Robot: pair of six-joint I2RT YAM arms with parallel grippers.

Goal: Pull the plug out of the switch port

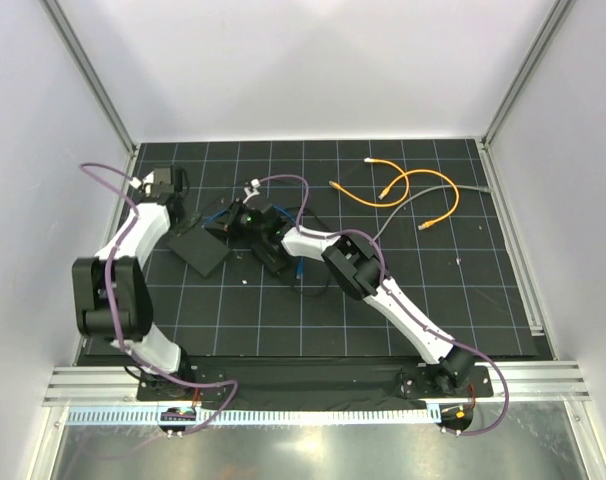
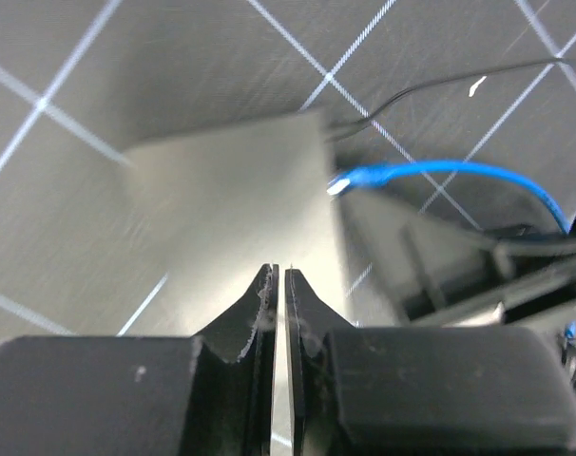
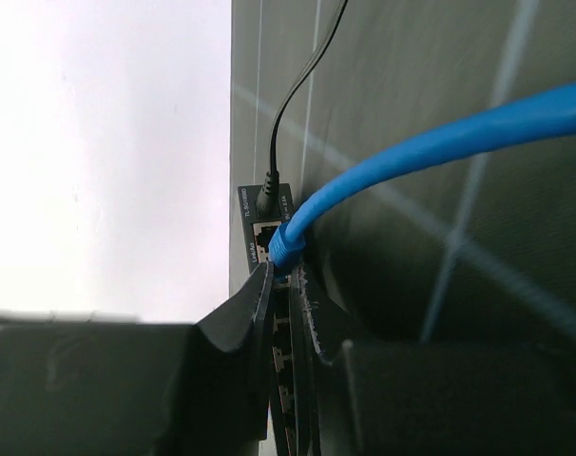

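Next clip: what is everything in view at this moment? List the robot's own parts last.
switch: 1, black, flat on the mat, left of centre
blue cable: 1, blue, plugged into a switch port
cord: 1, thin black, plugged in beside the blue cable
block: 1, black, in front of the left arm's jaws
orange cables: 2 it seems, orange, loose at the far right
grey cable: 1, grey, from the far right edge toward centre
mat: 1, black with white grid, under everything
left arm: 1, white and black, jaws nearly closed on nothing
right arm: 1, white and black, jaws clamping the blue cable's plug
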